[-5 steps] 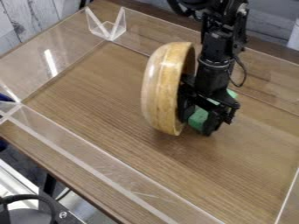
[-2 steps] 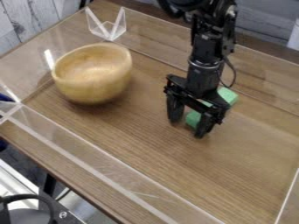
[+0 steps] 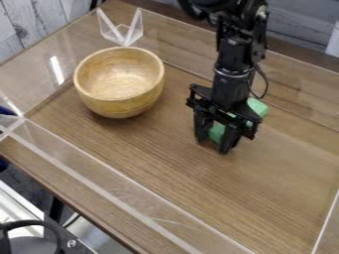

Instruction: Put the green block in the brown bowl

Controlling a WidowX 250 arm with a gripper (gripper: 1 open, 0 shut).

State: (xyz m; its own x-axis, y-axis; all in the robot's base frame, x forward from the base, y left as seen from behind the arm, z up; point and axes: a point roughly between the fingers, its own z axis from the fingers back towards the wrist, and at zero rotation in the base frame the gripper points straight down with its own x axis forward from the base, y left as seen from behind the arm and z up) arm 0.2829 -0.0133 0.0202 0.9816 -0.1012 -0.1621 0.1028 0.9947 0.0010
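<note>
The green block (image 3: 256, 108) lies on the wooden table, right of centre, partly hidden by my gripper. My gripper (image 3: 221, 137) points straight down over the block's near end, one finger on each side, and green shows between them. The jaws stand narrow around the block. I cannot tell whether the pads press on it. The brown bowl (image 3: 117, 103) sits upright and empty at the left, well apart from the gripper.
A low clear plastic wall (image 3: 79, 164) runs around the table top. A small clear folded stand (image 3: 119, 28) is at the back left, behind the bowl. Bare wood lies between bowl and gripper.
The bowl, seen on its edge beside the gripper a second ago, now sits upright at the left. The fingers have drawn closer together around the block. The arm has stayed in place.
</note>
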